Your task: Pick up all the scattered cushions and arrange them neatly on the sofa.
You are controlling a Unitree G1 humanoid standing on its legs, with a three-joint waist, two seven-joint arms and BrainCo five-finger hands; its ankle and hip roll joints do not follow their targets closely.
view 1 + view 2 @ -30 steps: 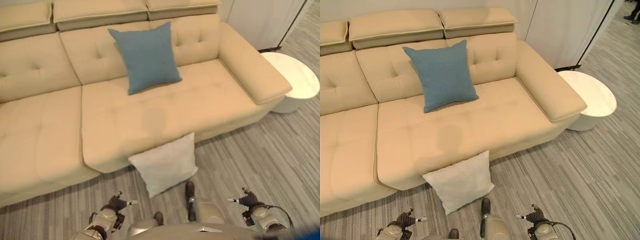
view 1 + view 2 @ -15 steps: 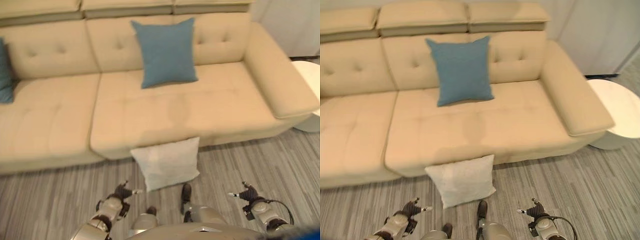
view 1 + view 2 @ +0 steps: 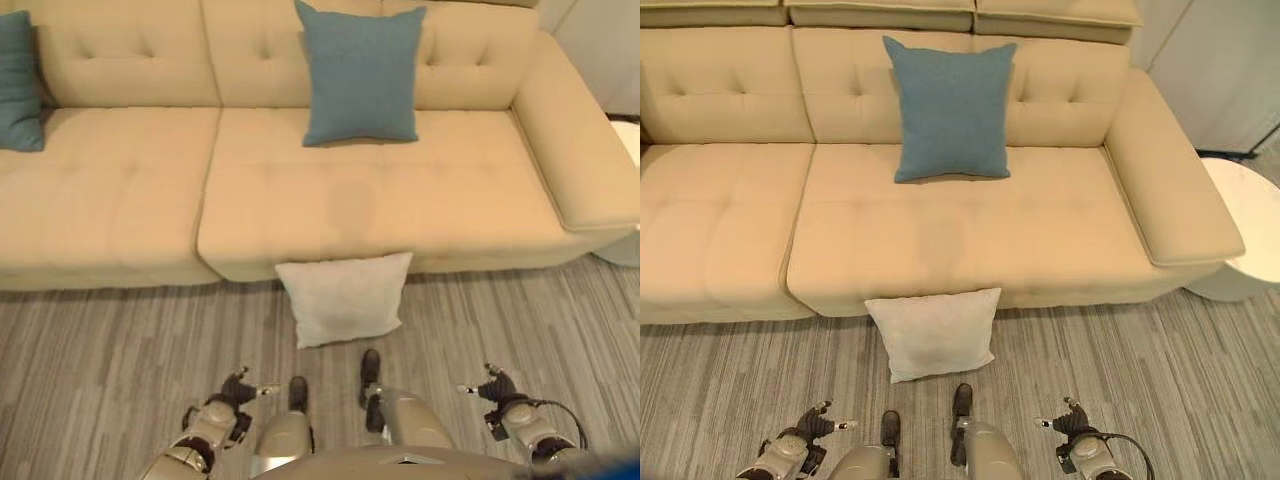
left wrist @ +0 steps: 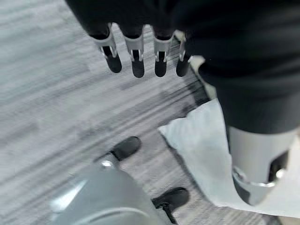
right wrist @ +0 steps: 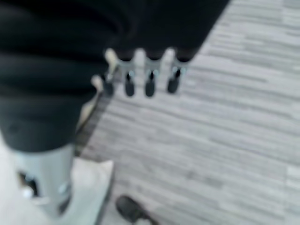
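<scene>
A white cushion (image 3: 343, 298) lies on the floor, leaning against the front of the beige sofa (image 3: 110, 220). A blue cushion (image 3: 362, 72) stands upright against the sofa's backrest. A second blue-green cushion (image 3: 18, 80) sits at the sofa's far left. My left hand (image 3: 233, 392) hangs low at the lower left, open, holding nothing; its fingers (image 4: 136, 56) point at the floor with the white cushion (image 4: 201, 150) just past them. My right hand (image 3: 493, 389) hangs at the lower right, open, its fingers (image 5: 140, 77) straight over the floor.
A round white side table (image 3: 1248, 230) stands by the sofa's right armrest (image 3: 1170, 190). Grey striped floor (image 3: 100, 350) spreads in front of the sofa. A white wall panel (image 3: 1230, 60) rises behind the table.
The camera has swung so the sofa now sits square and a second blue-green cushion shows at far left. Both hands stay low and open.
</scene>
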